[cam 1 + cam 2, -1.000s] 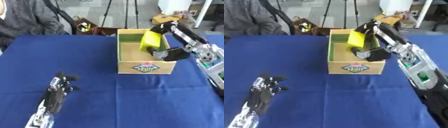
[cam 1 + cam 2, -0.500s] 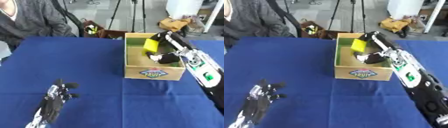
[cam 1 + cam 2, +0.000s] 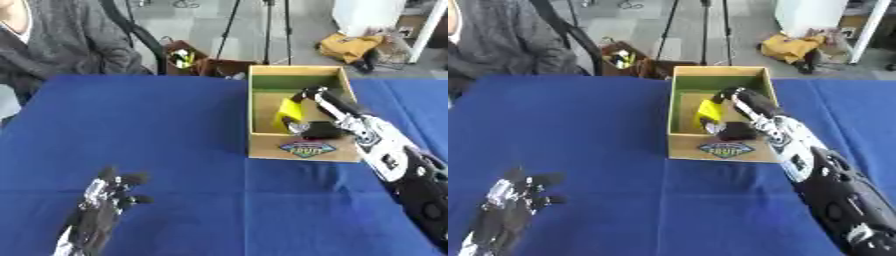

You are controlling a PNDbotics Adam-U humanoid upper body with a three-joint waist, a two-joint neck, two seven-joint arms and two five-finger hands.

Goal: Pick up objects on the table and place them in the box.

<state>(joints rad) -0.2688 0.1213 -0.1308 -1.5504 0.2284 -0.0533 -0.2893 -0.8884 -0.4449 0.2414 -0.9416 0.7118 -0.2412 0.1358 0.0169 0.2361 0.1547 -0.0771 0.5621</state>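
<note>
A wooden box (image 3: 301, 146) with a fruit label on its front stands on the blue table, right of centre. My right hand (image 3: 320, 129) reaches down inside it, fingers curled round a yellow object (image 3: 288, 114) that sits low in the box left of its middle. What the yellow object is I cannot make out. My left hand (image 3: 103, 207) rests open near the lower left corner, fingers pointing across the table, holding nothing.
The blue tablecloth (image 3: 166, 135) covers the whole table. A person in a grey top (image 3: 61, 45) sits at the far left edge. Beyond the table stand a tripod (image 3: 262, 25), a bag (image 3: 188, 57) and a yellow bundle (image 3: 348, 46) on the floor.
The camera has tilted, shifting the whole picture. My right hand has lowered the yellow object from above the box rim down into the box. The left hand has stayed put.
</note>
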